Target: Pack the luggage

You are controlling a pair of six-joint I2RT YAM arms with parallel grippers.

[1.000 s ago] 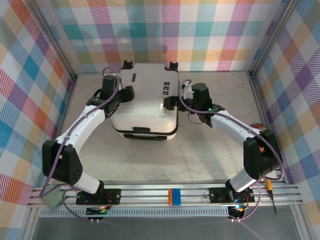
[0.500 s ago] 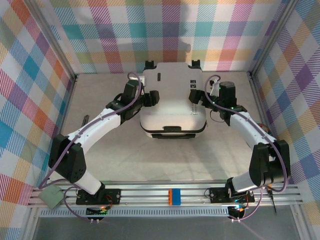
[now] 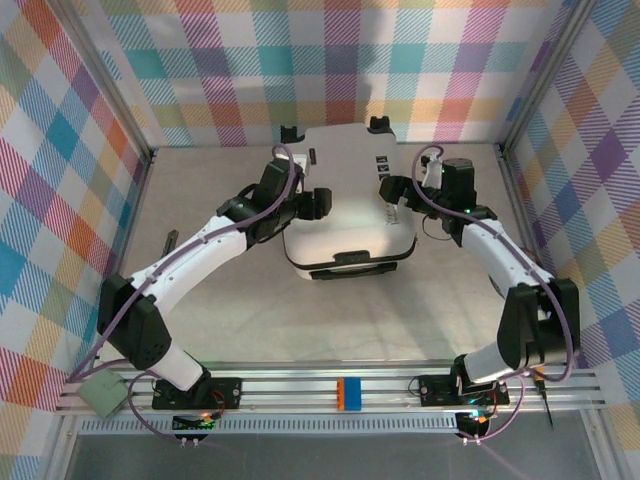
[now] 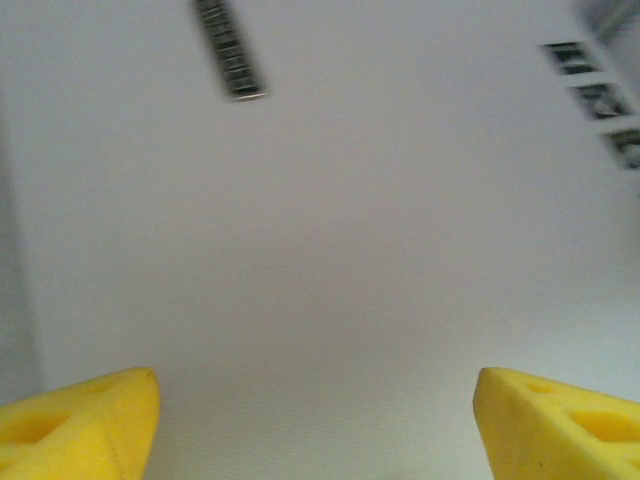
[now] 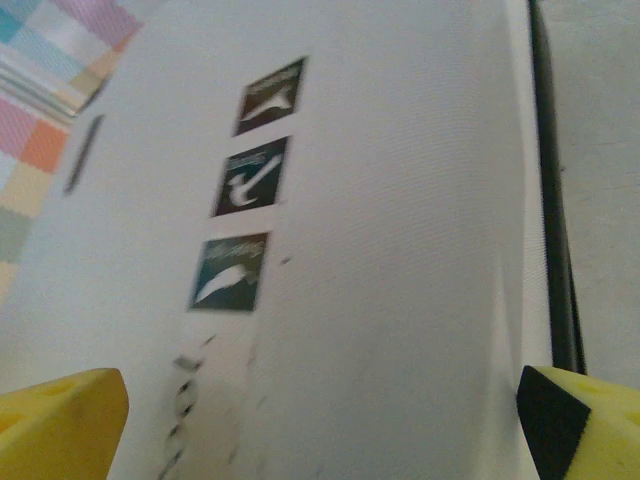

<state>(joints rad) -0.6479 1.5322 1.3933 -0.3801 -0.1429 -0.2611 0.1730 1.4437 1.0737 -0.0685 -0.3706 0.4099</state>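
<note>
The closed white hard-shell suitcase (image 3: 350, 215) has slid and twisted between my left gripper (image 3: 316, 202) and right gripper (image 3: 389, 188) — both spread wide, clamping nothing — so I'm probably just positioning it.

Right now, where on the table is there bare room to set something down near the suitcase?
The widest bare table lies between the luggage and the rail. The back-left corner is free too. Crowded: both luggage sides, where the left gripper and right gripper sit.
</note>
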